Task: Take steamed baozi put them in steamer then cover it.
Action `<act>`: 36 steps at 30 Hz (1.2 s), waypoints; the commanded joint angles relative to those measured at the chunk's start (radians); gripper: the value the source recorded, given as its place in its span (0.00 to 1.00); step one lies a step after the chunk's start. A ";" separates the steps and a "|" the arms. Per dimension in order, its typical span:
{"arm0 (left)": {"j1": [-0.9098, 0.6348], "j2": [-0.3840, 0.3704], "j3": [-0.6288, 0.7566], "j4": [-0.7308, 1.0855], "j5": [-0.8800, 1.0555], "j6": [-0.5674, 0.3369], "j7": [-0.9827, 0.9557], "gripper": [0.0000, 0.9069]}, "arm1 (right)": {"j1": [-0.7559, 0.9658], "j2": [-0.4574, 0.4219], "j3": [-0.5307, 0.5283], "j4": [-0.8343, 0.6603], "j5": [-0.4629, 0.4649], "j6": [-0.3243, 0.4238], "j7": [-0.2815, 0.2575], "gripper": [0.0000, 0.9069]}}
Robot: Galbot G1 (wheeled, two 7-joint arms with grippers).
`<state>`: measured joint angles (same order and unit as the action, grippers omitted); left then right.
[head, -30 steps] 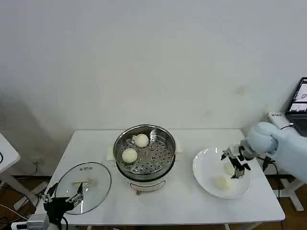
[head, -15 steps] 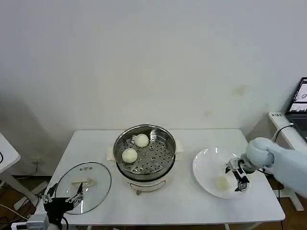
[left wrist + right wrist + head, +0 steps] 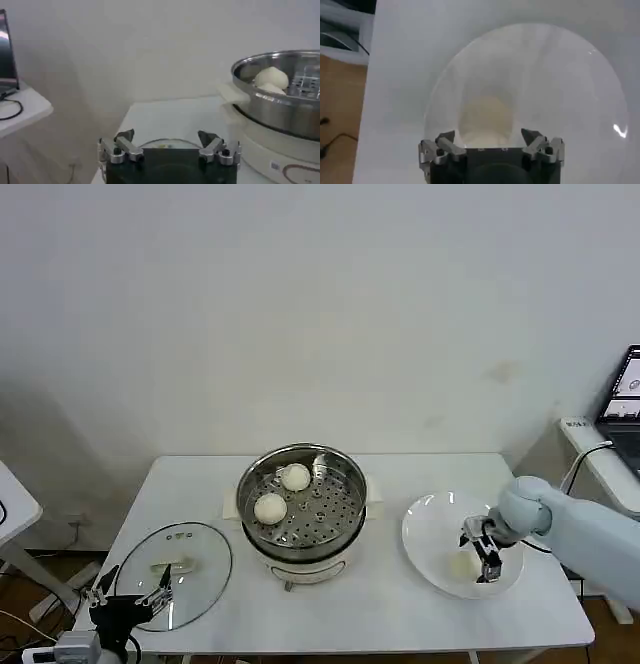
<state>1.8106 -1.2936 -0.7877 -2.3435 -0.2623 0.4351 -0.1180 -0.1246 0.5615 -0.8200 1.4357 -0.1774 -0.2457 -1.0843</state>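
Baozi [image 3: 487,118], smooth and round, lies on glossy plate [image 3: 580,75] between spread right pincer [image 3: 490,145].

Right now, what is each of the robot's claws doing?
Left gripper: open, empty, by the glass lid.
Right gripper: open over a baozi on the plate.

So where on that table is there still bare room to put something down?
Bare tabletop lies between the steamer and the white plate, and at the table's front edge. The left end is crowded by the glass lid; the right gripper hovers over the plate.
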 commanded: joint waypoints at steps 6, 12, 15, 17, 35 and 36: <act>-0.002 -0.004 0.005 -0.004 0.000 0.000 -0.002 1.00 | -0.016 0.008 0.014 -0.010 0.000 -0.023 0.008 0.70; 0.003 0.002 0.002 -0.014 -0.001 0.005 -0.001 1.00 | 0.006 -0.013 0.015 0.020 0.011 -0.029 0.000 0.70; -0.005 0.005 -0.006 -0.009 -0.006 0.008 -0.001 1.00 | 0.071 -0.034 0.001 0.044 0.039 -0.029 -0.012 0.70; -0.010 0.005 -0.008 -0.004 -0.009 0.008 -0.001 1.00 | 0.147 -0.038 -0.019 0.048 0.076 -0.034 -0.018 0.70; -0.007 -0.001 -0.023 -0.011 -0.018 0.009 0.000 1.00 | 0.825 0.330 -0.344 -0.044 0.314 -0.043 -0.035 0.71; -0.003 0.000 -0.031 -0.012 -0.022 0.009 0.000 1.00 | 0.832 0.360 -0.354 -0.040 0.316 -0.042 -0.035 0.71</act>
<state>1.8041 -1.2944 -0.8073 -2.3554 -0.2813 0.4438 -0.1187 0.4282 0.7177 -1.0352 1.4165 0.0484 -0.2857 -1.1164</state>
